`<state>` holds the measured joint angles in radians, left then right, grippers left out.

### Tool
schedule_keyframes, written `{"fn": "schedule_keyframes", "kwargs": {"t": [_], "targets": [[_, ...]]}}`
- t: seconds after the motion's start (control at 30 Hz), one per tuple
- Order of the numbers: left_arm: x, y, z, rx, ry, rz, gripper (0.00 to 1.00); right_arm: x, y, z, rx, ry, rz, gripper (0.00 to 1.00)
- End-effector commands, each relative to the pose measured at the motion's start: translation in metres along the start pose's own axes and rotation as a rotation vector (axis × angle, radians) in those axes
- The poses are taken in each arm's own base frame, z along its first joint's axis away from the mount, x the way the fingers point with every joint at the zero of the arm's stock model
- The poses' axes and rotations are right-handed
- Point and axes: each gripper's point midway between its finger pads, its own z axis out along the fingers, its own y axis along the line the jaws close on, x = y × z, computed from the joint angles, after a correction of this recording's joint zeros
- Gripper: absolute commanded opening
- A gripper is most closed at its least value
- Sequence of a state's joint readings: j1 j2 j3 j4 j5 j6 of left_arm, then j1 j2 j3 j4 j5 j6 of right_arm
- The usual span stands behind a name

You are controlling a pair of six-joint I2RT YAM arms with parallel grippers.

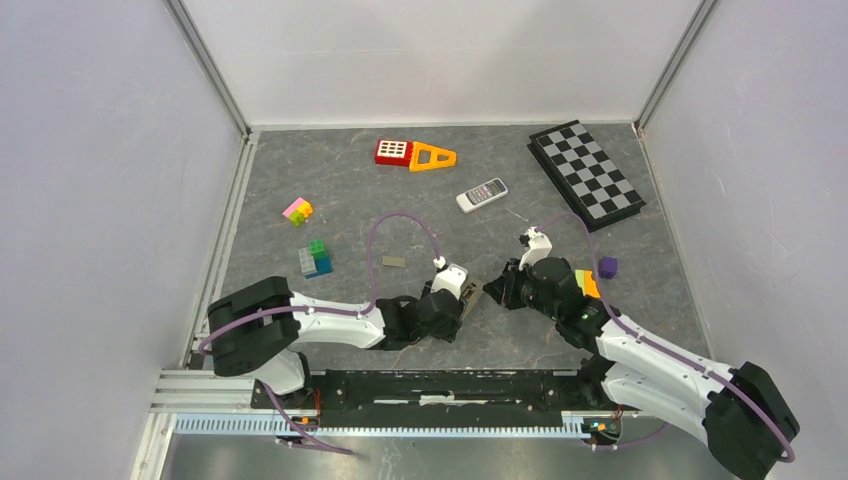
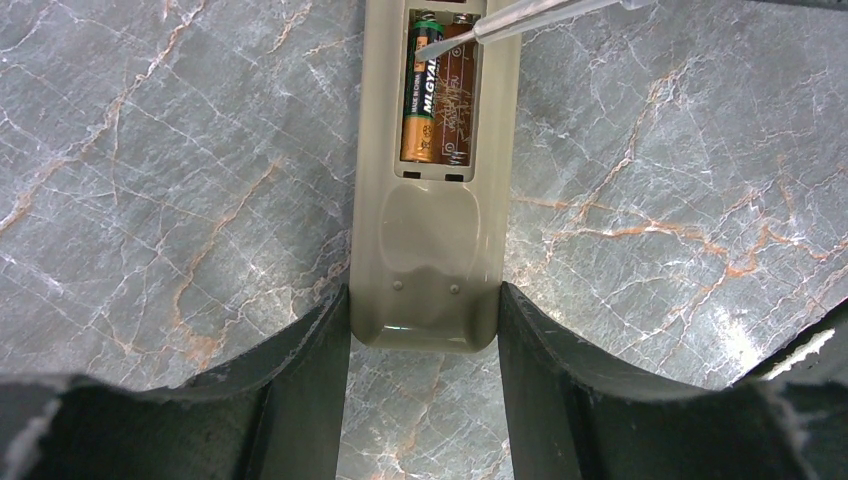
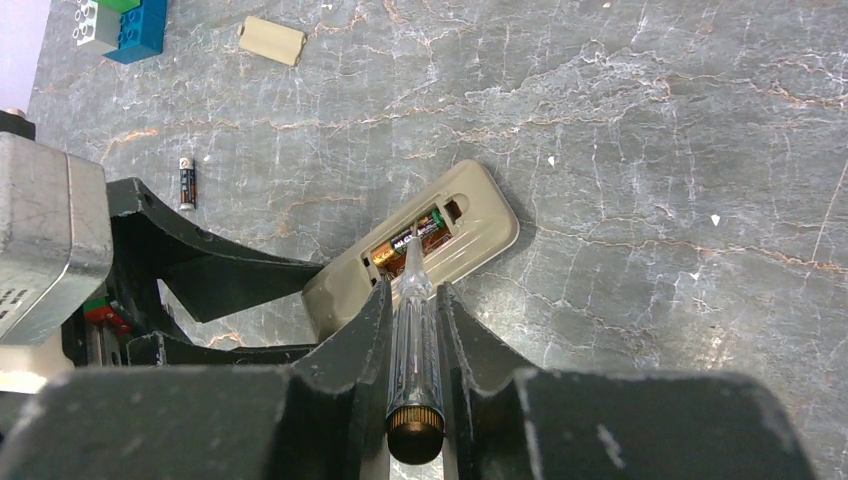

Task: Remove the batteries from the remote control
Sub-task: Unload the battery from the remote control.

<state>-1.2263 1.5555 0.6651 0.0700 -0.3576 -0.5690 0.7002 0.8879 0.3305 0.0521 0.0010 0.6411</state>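
1. The beige plastic remote control was clamped at its end by the left gripper.
2. A clear slim stick was pinched by the right gripper, tip against the green-and-copper cylindrical battery inside the remote.
3. Gentle upward levering was called for.

Beige remote, gold-green-black battery, clear brass-capped stick, grey orange-veined marbled table, black-and-white chequered board.

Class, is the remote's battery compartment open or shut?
Open: the remote has no cover, a battery lies exposed, and the screwdriver tip reaches inside.
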Motion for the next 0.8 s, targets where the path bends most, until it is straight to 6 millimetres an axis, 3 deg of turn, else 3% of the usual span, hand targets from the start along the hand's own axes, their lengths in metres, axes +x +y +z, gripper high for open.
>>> {"fn": "schedule_keyframes", "kwargs": {"t": [0.0, 0.2, 0.37, 0.77], "targets": [[0.031, 0.006, 0.003, -0.018, 0.11, 0.003, 0.28, -0.007, 0.002, -0.001, 0.005, -0.018, -0.004, 0.0], [0.031, 0.009, 0.004, -0.029, 0.112, 0.001, 0.27, -0.022, 0.02, -0.009, -0.054, -0.032, -0.042, 0.0], [0.031, 0.008, 0.004, -0.029, 0.111, 0.002, 0.26, -0.02, 0.014, -0.014, -0.025, -0.022, -0.05, 0.0], [0.032, 0.004, 0.005, -0.008, 0.124, 0.007, 0.26, -0.001, -0.001, -0.003, 0.016, 0.002, -0.005, 0.0]]}}
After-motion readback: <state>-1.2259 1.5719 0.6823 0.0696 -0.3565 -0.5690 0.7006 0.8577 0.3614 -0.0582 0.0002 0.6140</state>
